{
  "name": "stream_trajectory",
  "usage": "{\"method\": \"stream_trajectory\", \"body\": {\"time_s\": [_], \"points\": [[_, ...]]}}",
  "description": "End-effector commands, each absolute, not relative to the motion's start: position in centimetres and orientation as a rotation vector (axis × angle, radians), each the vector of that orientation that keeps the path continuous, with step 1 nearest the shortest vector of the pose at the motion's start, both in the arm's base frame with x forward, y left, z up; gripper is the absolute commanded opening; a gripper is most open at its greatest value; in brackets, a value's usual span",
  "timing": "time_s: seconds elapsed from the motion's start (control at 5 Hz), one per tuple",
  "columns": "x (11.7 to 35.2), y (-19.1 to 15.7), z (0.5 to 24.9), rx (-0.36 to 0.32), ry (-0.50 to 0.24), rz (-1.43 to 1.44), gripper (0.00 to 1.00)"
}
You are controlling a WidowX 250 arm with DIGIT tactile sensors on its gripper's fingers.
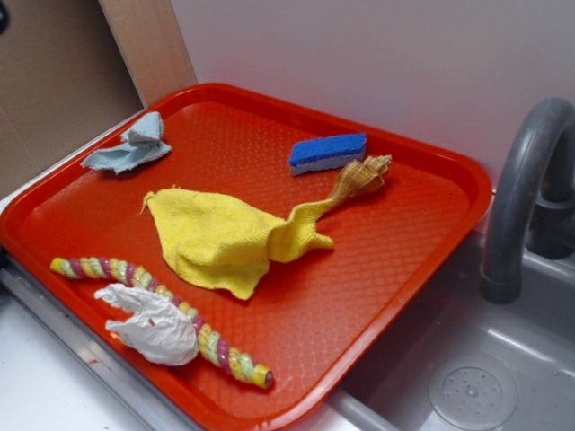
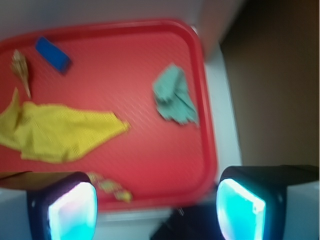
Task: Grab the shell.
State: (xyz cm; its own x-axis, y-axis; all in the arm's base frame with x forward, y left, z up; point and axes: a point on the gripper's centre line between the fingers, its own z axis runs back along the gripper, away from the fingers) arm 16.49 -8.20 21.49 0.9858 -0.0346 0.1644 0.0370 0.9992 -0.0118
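Hovering with my claw (image 2: 156, 210) spread wide over the tray's (image 1: 386, 305) near edge; the shell (image 1: 361, 177) lies near the far edge, just beside the blue sponge (image 1: 327, 152), its tail touching the yellow cloth (image 1: 220, 238).

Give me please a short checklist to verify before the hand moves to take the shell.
1. Shell visible on red tray: ok.
2. Nothing lying on top of the shell: ok.
3. Room around it: not ok; blue sponge sits just behind, yellow cloth tip reaches its tail.
4. Hand open: ok, fingers stand wide apart.
5. Hand above shell: not ok; in the wrist view the shell is far off to the upper left.
6. Hand empty: ok.
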Motion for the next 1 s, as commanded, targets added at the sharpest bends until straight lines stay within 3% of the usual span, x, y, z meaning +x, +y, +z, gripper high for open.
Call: {"method": "stream_trajectory", "body": {"time_s": [0.0,0.4,0.6,0.8], "points": [[22.5,-15.9,18.8,-0.21,-0.259,-0.224,1.0],[24.9,-22.5,16.5,-0.386,-0.273,-0.329,1.0],[25.8,-26.1,15.3,-0.379,-0.237,-0.4,1.0],[26.8,-29.2,13.5,-0.32,-0.186,-0.461,1.0]]}}
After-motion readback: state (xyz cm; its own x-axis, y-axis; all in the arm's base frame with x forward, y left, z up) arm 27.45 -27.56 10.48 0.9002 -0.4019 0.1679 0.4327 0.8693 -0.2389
